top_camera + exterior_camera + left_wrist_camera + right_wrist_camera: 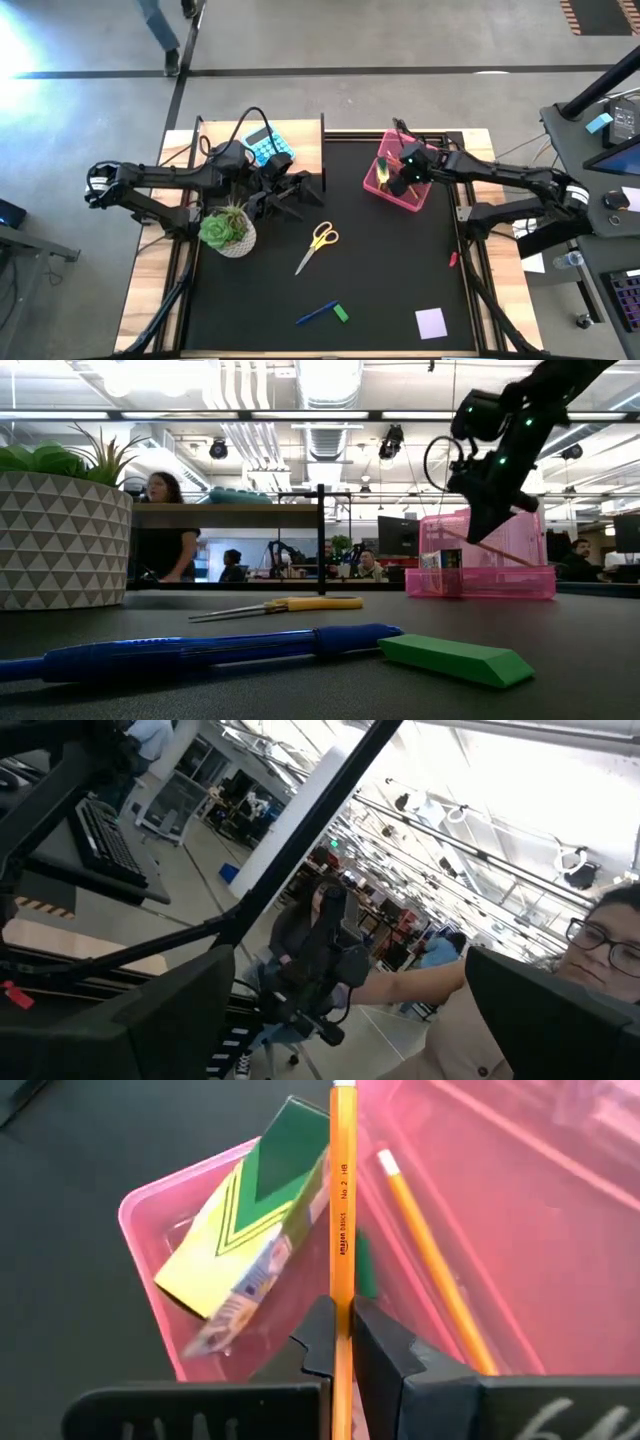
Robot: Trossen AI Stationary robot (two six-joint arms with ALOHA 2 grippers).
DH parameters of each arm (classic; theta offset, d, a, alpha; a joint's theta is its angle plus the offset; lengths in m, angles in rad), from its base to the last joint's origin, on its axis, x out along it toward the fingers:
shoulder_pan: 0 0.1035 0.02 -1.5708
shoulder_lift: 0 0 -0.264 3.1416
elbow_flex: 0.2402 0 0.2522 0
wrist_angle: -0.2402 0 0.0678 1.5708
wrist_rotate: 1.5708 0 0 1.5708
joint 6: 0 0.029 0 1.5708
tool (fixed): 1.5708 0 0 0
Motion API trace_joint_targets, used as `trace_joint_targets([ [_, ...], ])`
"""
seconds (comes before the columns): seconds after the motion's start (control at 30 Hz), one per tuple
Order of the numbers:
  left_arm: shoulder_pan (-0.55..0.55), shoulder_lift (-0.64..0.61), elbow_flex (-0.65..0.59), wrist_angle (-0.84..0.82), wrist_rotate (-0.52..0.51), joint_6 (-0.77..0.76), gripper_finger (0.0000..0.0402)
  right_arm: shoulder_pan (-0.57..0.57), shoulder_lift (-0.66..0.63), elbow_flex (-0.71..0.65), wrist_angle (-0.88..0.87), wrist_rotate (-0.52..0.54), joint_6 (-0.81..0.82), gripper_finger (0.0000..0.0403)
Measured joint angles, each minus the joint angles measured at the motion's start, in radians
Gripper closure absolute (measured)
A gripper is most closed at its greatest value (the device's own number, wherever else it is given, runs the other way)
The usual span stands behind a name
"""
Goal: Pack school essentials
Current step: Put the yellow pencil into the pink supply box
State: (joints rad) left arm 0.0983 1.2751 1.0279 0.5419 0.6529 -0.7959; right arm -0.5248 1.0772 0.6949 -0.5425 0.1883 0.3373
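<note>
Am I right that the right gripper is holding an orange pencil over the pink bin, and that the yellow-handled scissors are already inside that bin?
Not quite. The right gripper does grip the orange pencil over the pink bin, but the yellow-handled scissors lie on the black mat outside it, as the high view shows.

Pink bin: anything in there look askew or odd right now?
The yellow box lies tilted against a corner of the pink bin, not flat. One pencil lies slanted inside; the right claw holds another pencil above. Nothing looks spilled or damaged.
</note>
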Motion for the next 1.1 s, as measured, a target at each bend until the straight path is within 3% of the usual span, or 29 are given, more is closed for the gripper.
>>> trace_joint_targets([
  [0.33, 0.007, 0.000, -0.001, -0.001, 0.001, -0.001, 0.0022, -0.006, 0.170, 0.001, 0.004, -0.012, -0.036, 0.0390],
  [0.83, 0.014, 0.000, -0.001, -0.001, 0.002, -0.001, 0.0022, -0.006, 0.185, 0.002, 0.002, -0.031, -0.048, 0.0389],
  [1.1, 0.014, 0.000, -0.002, -0.001, 0.002, -0.001, 0.0022, -0.006, 0.185, 0.001, 0.002, -0.031, -0.050, 0.0331],
])
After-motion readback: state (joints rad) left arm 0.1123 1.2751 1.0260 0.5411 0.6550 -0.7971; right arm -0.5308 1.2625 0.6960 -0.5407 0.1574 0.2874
